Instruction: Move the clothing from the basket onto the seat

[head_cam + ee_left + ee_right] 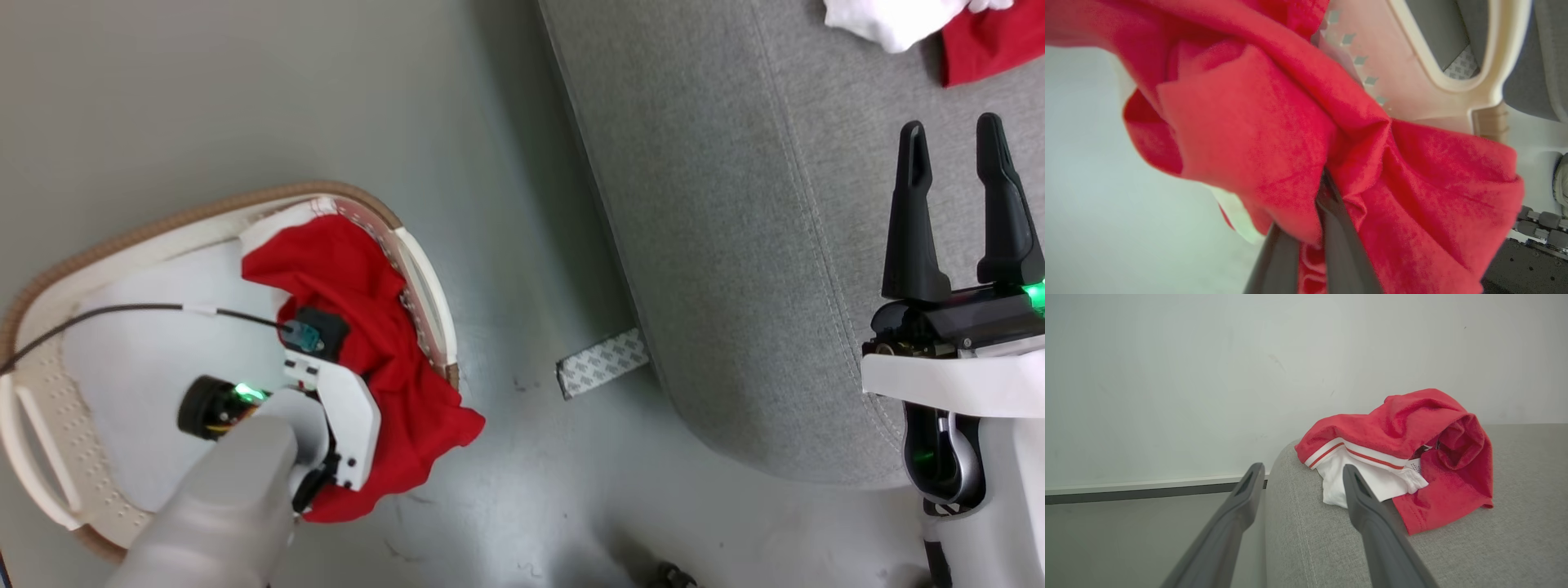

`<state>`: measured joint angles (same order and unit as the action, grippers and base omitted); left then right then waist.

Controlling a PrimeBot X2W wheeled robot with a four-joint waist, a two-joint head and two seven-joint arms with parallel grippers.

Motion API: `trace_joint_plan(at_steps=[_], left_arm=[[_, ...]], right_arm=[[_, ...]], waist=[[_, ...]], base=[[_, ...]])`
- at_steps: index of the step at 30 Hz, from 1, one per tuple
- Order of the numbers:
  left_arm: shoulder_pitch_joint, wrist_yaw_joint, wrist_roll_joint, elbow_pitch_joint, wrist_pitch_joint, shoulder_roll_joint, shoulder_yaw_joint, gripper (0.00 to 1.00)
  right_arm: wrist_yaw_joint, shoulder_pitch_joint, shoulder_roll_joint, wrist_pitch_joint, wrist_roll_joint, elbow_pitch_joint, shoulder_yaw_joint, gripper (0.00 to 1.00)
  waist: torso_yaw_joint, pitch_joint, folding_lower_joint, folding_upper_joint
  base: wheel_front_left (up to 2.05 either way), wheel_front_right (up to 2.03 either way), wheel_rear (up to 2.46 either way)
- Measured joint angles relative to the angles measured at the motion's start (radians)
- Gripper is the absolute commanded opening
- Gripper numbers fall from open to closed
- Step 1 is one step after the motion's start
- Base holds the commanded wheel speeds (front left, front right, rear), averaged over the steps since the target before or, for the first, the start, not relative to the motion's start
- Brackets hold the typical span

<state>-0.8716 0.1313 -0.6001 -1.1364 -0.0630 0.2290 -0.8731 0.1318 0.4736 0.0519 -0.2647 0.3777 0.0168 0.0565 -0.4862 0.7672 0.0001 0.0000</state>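
A: Nearest the lens: the left gripper (pixel 1321 192), two long dark fingers, clenched on a fold of the bright red soft fabric garment (pixel 1249 143). The cloth is bunched around both fingers.

B: Where does that garment sit?

A: In the white perforated plastic laundry basket (pixel 163 219), brown woven-look rim, on the side nearer the sofa. Part of the cloth spills over the rim and hangs outside the wall. Cannot tell whether it touches the grey floor (pixel 531 122). A pale pad (pixel 139 343) lines the basket bottom beside it.

B: Right side?

A: The right gripper (pixel 951 135) is released, fingers spread, nothing between them. It is over the edge of the large grey woven-fabric sofa (pixel 735 245).

B: Anything on the sofa?

A: A crumpled red-and-white garment (pixel 1392 433) with thin striped trim lies on the cushion, just beyond the right fingertips and apart from them.

B: Else?

A: A small grey-and-white patterned strip (pixel 602 365) is on the floor at the sofa's base, between basket and sofa.
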Motion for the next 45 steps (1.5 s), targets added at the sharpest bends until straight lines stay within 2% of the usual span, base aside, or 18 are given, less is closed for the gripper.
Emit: trace_joint_plan(at_steps=[4,10,19,30,34,38,45], left_arm=[[0.023,0.000,-0.029,-0.001,0.040,-0.013,-0.014,0.00],[0.099,0.000,-0.097,0.033,0.151,-0.046,-0.056,0.00],[0.161,0.000,-0.176,0.090,0.255,-0.089,-0.124,0.00],[0.179,0.000,-0.225,0.177,0.319,-0.114,-0.165,0.00],[0.176,0.000,-0.224,0.223,0.325,-0.114,-0.145,0.00],[0.167,-0.006,-0.189,0.317,0.327,-0.104,-0.083,0.00],[0.173,-0.032,-0.122,0.476,0.327,-0.066,0.005,0.00]], right_arm=[[0.000,-0.004,-0.001,0.000,-0.009,0.012,-0.006,1.00],[0.000,-0.037,-0.002,0.000,-0.064,0.034,-0.012,1.00],[0.000,-0.111,0.015,0.000,-0.092,0.081,-0.003,1.00],[0.000,-0.189,0.056,0.000,-0.069,0.112,0.015,1.00],[0.000,-0.214,0.068,0.000,-0.066,0.118,0.021,1.00],[0.000,-0.236,0.075,0.000,-0.061,0.122,0.035,1.00],[0.000,-0.265,0.073,0.000,-0.050,0.130,0.069,1.00]], waist=[[0.011,-0.038,0.0000,0.0000],[0.044,-0.177,-0.0001,0.0000],[0.100,-0.377,-0.0002,0.0000],[0.190,-0.571,-0.0004,0.0000],[0.234,-0.629,-0.0004,0.0000],[0.278,-0.673,-0.0004,0.0000],[0.344,-0.728,-0.0003,0.0000]], base=[[0.00,0.00,0.00],[0.00,0.00,0.00],[0.00,0.00,0.00],[0.00,0.00,0.00],[0.00,0.00,0.00],[0.00,0.00,0.00],[0.00,0.00,0.00]])
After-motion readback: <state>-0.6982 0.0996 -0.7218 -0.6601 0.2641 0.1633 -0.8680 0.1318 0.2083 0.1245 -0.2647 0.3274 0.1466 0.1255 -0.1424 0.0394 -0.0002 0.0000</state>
